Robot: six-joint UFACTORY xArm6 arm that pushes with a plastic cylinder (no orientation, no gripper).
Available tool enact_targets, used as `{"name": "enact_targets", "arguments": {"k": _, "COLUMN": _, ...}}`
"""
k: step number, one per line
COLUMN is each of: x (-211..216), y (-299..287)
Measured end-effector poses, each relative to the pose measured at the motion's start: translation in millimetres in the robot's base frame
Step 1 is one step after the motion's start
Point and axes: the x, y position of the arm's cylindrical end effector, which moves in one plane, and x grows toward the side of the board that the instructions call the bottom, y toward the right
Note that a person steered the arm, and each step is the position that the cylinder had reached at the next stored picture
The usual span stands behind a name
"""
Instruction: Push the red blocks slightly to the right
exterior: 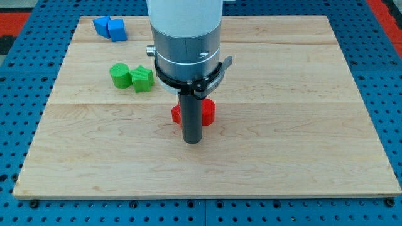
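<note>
Two red blocks lie near the middle of the wooden board (301, 157). A red round block (208, 111) shows just right of my rod. Another red block (176, 113) peeks out at the rod's left; its shape is hidden. My tip (192, 141) rests on the board just below the red pair, between them in the view. The rod and the arm's grey body cover the blocks' middle and top parts.
A green cylinder (120, 75) and a green star-like block (142, 79) sit touching at the view's left. Two blue blocks (110, 27) lie together at the top left corner. The board sits on a blue perforated base (383, 56).
</note>
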Motion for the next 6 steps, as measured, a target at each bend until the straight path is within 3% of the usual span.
{"name": "enact_targets", "arguments": {"k": 1, "x": 0.0, "y": -11.0}}
{"name": "enact_targets", "arguments": {"k": 3, "x": -32.7, "y": -115.6}}
{"name": "enact_targets", "arguments": {"k": 4, "x": -63.1, "y": -117.5}}
{"name": "enact_targets", "arguments": {"k": 5, "x": -68.1, "y": -83.6}}
{"name": "enact_targets", "arguments": {"k": 6, "x": -46.5, "y": -59.0}}
